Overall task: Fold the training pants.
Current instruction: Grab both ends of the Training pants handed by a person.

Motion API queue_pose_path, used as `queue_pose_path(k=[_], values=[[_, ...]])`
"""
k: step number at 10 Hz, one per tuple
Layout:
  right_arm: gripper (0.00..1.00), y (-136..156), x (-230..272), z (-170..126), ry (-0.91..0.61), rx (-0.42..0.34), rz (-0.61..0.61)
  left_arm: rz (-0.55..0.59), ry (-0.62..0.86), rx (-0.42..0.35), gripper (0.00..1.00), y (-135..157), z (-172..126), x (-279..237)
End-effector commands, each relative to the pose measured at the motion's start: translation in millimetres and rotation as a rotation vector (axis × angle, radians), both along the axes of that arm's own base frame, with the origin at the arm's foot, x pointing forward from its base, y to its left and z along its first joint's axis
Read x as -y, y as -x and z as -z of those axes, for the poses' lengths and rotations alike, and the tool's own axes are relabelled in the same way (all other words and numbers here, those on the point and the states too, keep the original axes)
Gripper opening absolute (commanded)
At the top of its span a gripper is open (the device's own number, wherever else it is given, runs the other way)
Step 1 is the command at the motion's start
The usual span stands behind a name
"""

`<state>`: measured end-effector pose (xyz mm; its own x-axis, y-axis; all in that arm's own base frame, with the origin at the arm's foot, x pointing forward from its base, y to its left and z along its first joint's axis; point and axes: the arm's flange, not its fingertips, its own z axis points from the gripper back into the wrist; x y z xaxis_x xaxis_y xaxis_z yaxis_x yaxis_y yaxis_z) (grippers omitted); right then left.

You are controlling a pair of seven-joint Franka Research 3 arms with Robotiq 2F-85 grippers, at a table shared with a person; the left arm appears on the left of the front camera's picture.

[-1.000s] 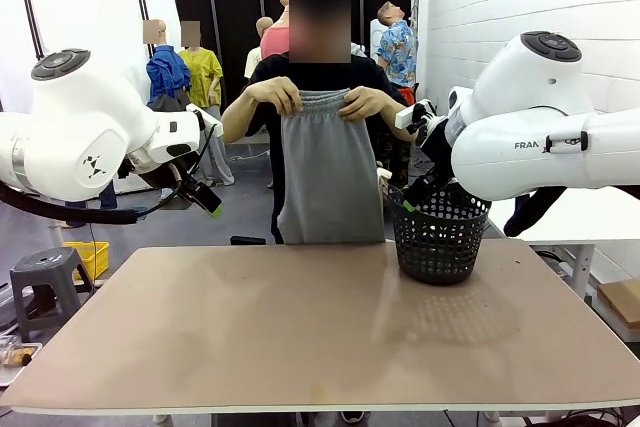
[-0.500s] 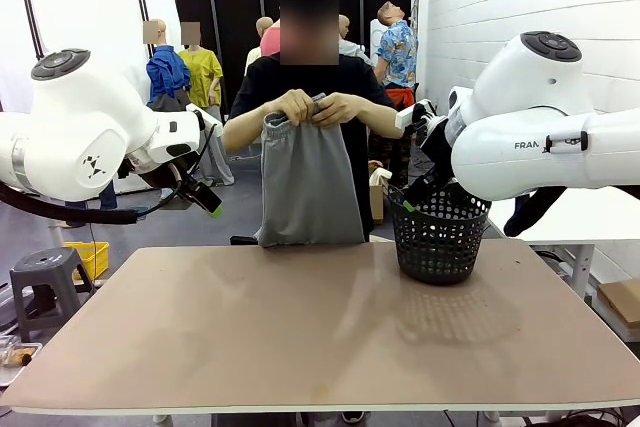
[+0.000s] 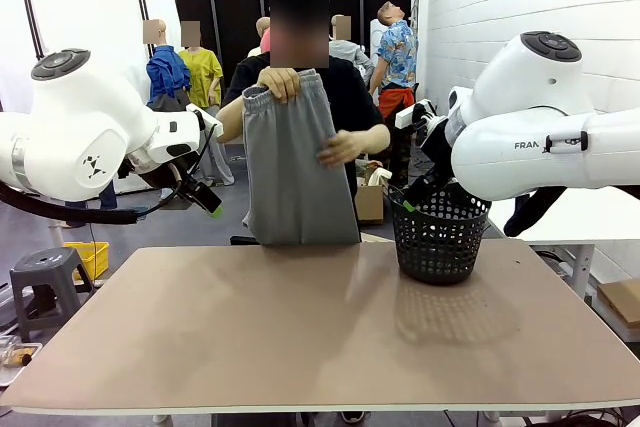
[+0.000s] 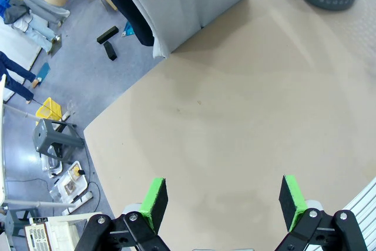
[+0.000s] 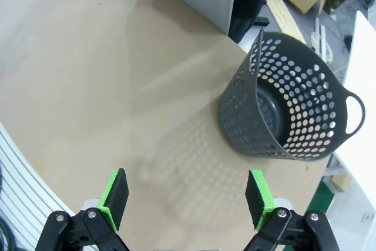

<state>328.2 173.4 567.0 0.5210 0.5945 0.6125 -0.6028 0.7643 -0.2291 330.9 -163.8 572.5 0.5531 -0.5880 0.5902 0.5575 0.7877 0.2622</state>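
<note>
The training pants [image 3: 300, 162] are off the counter [image 3: 320, 347] altogether, hanging upright in front of the person at its far side. One hand [image 3: 281, 84] pinches the gathered waistband at the top and the other hand [image 3: 340, 148] rests against the cloth's side edge about halfway down. The grey cloth hangs as one narrow panel, so it looks as though the legs have been brought together lengthwise, which would be the first fold made. Its lower end comes down to the counter's far edge (whether it touches the surface there I cannot tell). The crosswise folds that would shorten it are, by this reading, all left to do, and so is laying it flat. Neither arm has a share in the work at this point: the left fingers [image 4: 154, 201] stand spread wide over bare counter with nothing between them, and the right fingers [image 5: 116, 195] are likewise spread and empty, looking down at the black mesh basket [image 5: 276, 110], which stands near the counter's far right corner, just beside the hanging pants.
</note>
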Motion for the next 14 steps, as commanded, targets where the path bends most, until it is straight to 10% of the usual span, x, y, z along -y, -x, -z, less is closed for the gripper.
queue_pose_path(k=[1, 14], values=[[1.0, -1.1, -0.9, 1.3, 0.003, -0.005, -0.003, -0.002, -0.001, 0.006, 1.0, 0.5, -2.2, -0.2], [1.0, -1.1, -0.9, 1.3, 0.003, -0.005, -0.003, -0.002, -0.001, 0.006, 1.0, 0.5, -2.2, -0.2]])
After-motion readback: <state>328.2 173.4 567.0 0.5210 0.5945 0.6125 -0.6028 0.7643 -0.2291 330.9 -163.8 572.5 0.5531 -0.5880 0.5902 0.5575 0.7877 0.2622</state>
